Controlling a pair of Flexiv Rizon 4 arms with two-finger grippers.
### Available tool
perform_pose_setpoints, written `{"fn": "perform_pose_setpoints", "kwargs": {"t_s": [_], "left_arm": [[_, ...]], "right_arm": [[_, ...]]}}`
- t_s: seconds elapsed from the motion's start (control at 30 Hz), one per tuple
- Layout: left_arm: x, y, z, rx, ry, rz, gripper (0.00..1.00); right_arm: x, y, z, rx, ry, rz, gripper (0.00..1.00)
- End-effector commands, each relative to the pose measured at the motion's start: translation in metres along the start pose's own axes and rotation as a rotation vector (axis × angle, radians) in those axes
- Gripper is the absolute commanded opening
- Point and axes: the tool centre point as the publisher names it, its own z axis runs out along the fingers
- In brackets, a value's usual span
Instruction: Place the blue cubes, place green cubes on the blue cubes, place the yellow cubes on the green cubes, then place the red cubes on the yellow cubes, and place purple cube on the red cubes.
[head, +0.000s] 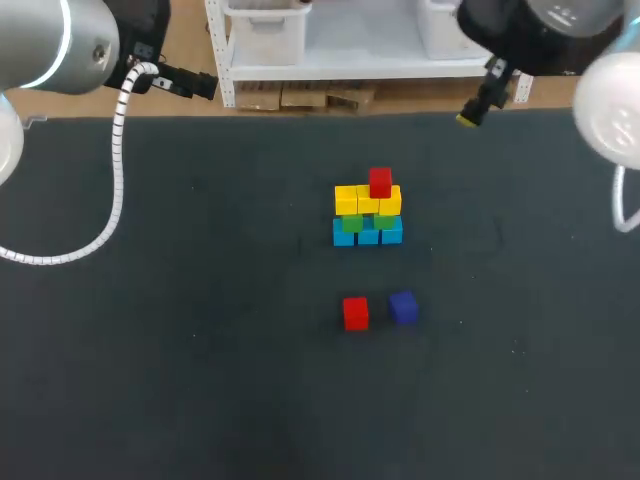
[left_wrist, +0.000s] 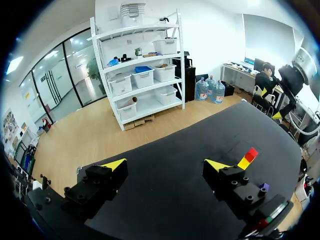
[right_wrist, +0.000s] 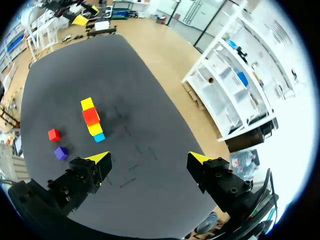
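While the left gripper (left_wrist: 166, 165) holds its two yellow-tipped fingers wide apart with nothing between them, the right gripper (right_wrist: 148, 158) is spread just as wide and equally bare. Both hang above the far edge of the table (head: 200, 350), the left one near the far left corner and the right one toward the far right corner, each well apart from the cubes. The table is covered in a dark, matte surface that runs unbroken from edge to edge. Near its middle, a little toward the far edge, stands the stack: a row of blue cubes (head: 367, 233) on the surface, green cubes (head: 352, 224) on those, a row of yellow cubes (head: 367, 200) on the green, and one red cube (head: 380, 182) on the right part of the yellow row. Closer to the near edge, a second red cube (head: 355, 313) and the purple cube (head: 403, 307) lie on the surface just beside each other, not touching, the purple one on the right.
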Motion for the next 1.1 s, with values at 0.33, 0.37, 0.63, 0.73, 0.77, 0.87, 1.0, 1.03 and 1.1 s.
{"fn": "perform_pose_setpoints", "kwargs": {"t_s": [0.33,0.37,0.63,0.73,0.77,0.87,1.0,1.03,1.1], "left_arm": [[0.001,0.0,0.0,0.002,-0.003,-0.001,1.0],[0.001,0.0,0.0,0.002,-0.003,-0.001,1.0],[0.001,0.0,0.0,0.002,-0.003,-0.001,1.0],[0.001,0.0,0.0,0.002,-0.003,-0.001,1.0],[0.001,0.0,0.0,0.002,-0.003,-0.001,1.0],[0.001,0.0,0.0,0.002,-0.003,-0.001,1.0],[0.001,0.0,0.0,0.002,-0.003,-0.001,1.0],[0.001,0.0,0.0,0.002,-0.003,-0.001,1.0],[0.001,0.0,0.0,0.002,-0.003,-0.001,1.0]], "right_arm": [[0.045,-0.022,-0.021,0.135,-0.137,0.158,1.0],[0.047,-0.025,-0.023,0.143,-0.147,0.169,1.0],[0.058,-0.039,-0.035,0.19,-0.175,0.22,1.0],[0.061,-0.042,-0.039,0.2,-0.187,0.235,1.0],[0.062,-0.042,-0.039,0.202,-0.188,0.237,1.0],[0.062,-0.043,-0.04,0.206,-0.193,0.245,1.0],[0.061,-0.042,-0.036,0.192,-0.184,0.27,1.0],[0.061,-0.042,-0.036,0.192,-0.184,0.27,1.0],[0.061,-0.042,-0.036,0.192,-0.184,0.27,1.0]]}}
